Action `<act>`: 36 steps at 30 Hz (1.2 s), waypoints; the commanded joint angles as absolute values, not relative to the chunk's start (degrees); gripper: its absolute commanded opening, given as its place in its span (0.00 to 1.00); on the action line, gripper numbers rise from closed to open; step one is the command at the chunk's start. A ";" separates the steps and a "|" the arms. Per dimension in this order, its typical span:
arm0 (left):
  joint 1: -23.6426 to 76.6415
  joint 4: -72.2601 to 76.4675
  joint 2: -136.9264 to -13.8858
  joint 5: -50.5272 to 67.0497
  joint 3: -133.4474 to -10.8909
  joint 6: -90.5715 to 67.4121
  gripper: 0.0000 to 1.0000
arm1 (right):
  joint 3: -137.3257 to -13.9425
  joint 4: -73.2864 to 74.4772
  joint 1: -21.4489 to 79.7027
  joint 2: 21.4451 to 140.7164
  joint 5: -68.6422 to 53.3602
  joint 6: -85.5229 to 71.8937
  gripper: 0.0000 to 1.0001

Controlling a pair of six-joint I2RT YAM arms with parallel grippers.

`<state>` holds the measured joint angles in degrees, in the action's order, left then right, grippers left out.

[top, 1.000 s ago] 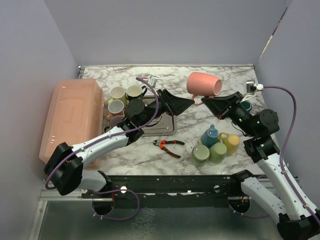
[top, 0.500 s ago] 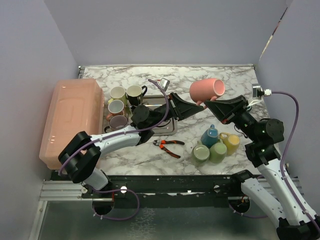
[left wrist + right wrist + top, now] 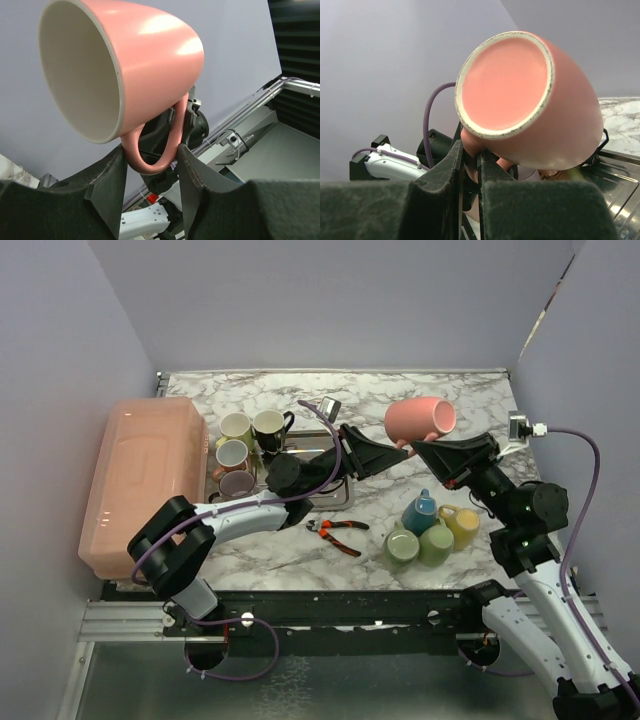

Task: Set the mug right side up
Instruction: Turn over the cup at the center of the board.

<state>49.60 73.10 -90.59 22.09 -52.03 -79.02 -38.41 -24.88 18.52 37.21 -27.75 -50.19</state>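
Right now you hold the pink mug point(image 3: 420, 420) on its side in the air above the table point(image 3: 380, 390), the left gripper point(image 3: 390, 452) clamped across its handle loop and the right gripper point(image 3: 428, 447) pinched on the same handle. Below it, toward the near right corner, a blue mug point(image 3: 420, 510), a yellow mug point(image 3: 462, 524) and two green mugs point(image 3: 402, 547) crowd together. Orange-handled pliers point(image 3: 338, 531) lie by the near edge, a metal tray point(image 3: 325, 495) sits under your left arm, and a pink bin point(image 3: 140, 480) fills the left edge.
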 commanded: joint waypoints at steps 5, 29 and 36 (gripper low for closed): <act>49.94 86.04 -89.85 15.28 -53.83 -84.30 0.47 | -33.82 -24.25 18.72 36.00 -29.27 -43.86 0.01; 49.75 84.42 -88.93 18.45 -54.15 -77.22 0.00 | -33.97 -17.86 18.72 36.14 -26.31 -37.38 0.01; 48.51 75.76 -84.44 18.32 -53.88 -66.49 0.00 | -35.54 -13.99 18.71 35.96 -23.88 -36.83 0.35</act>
